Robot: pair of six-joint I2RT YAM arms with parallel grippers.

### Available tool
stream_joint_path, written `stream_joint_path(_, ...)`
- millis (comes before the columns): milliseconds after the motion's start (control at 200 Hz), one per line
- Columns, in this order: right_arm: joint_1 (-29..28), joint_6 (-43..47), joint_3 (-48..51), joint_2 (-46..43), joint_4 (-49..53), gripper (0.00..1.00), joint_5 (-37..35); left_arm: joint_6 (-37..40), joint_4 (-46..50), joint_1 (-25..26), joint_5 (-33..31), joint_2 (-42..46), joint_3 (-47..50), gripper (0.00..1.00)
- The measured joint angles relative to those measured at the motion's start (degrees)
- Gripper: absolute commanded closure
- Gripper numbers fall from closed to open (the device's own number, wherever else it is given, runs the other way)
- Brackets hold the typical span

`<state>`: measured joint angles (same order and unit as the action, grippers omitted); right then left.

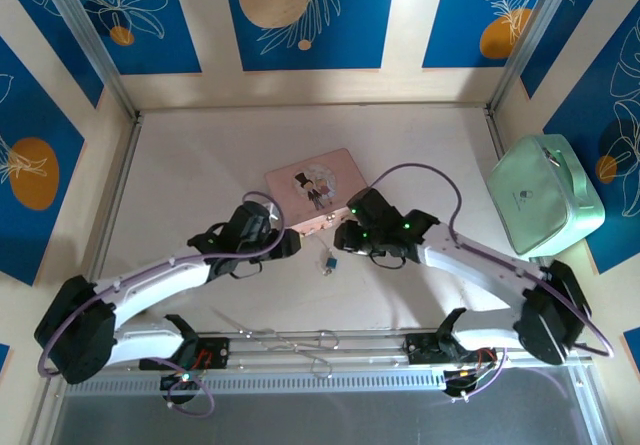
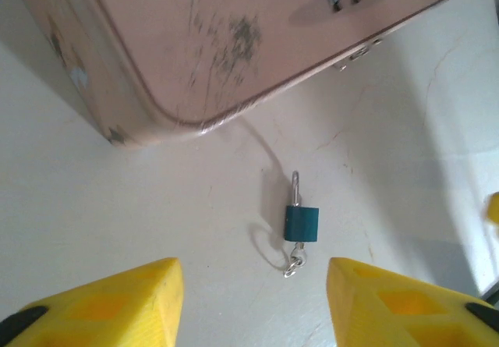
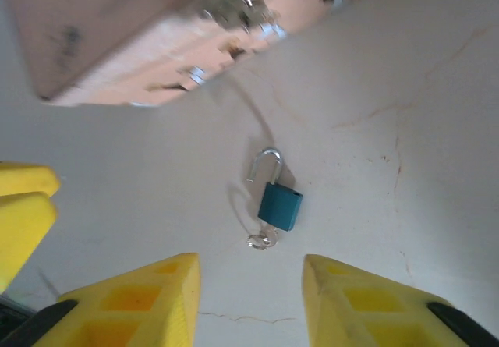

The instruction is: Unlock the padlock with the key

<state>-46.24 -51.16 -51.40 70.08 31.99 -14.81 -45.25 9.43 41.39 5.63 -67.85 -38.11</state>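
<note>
The left fingers [image 2: 101,300] stand wide apart and empty. The padlock [image 2: 301,224] lies flat on the counter [image 2: 117,207] just ahead of the gap between them, closer to the right-hand tip. The key [image 2: 294,263] sits at its near end, toward the fingers, and the shackle [image 2: 295,187] points away at the pink box [image 2: 234,43] beyond. The right fingers [image 3: 140,300] are likewise spread and hold nothing, with the padlock ahead of their gap too. From that side, one shackle leg ends short of the body.
</note>
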Motion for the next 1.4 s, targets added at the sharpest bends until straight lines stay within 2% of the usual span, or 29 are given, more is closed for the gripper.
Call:
stream_joint_path(85,-0.7,2.3,-1.0,-5.5,2.4,0.48,-4.2,3.3,3.6,-0.6,-2.1,3.0,-3.6,0.34)
stream_joint_path(195,0.0,5.9,-1.0,-13.4,4.1,0.31,-9.6,8.7,7.6,-1.8,-7.1,7.7,-9.2,0.24)
stream_joint_path(230,0.6,7.2,-1.0,-15.6,4.1,0.24,-11.1,10.4,8.7,-2.3,-9.6,8.9,-10.9,0.22)
stream_joint_path(285,2.2,10.0,-0.9,-18.7,4.0,0.05,-12.8,12.9,9.9,-3.2,-14.1,10.6,-13.0,0.19)
stream_joint_path(310,3.3,10.6,-0.7,-19.9,3.8,0.0,-13.7,14.3,10.0,-3.6,-16.4,11.4,-13.5,0.18)
stream_joint_path(470,9.9,15.3,5.4,-24.6,1.0,0.01,-20.5,23.8,7.2,-6.2,-30.3,14.3,-10.7,0.0)
stream_joint_path(660,19.7,21.9,16.5,-26.0,-5.3,0.01,-22.1,29.9,1.1,-10.6,-42.7,7.3,-3.9,0.01)
stream_joint_path(885,36.3,21.4,21.9,-19.9,-16.1,0.01,-22.4,39.4,-19.0,-18.6,-51.5,-6.4,4.2,0.01)
stream_joint_path(1020,41.3,22.4,22.7,-15.3,-19.4,0.01,-23.3,44.3,-30.6,-21.8,-52.1,-14.6,5.0,0.01)
stream_joint_path(1231,41.6,28.0,26.6,-7.3,-32.6,0.01,-25.0,48.7,-45.2,-25.6,-48.7,-21.8,8.1,0.01)
stream_joint_path(1396,40.5,32.3,26.8,1.0,-41.9,0.01,-23.7,48.7,-48.6,-28.3,-42.6,-22.1,9.4,0.01)
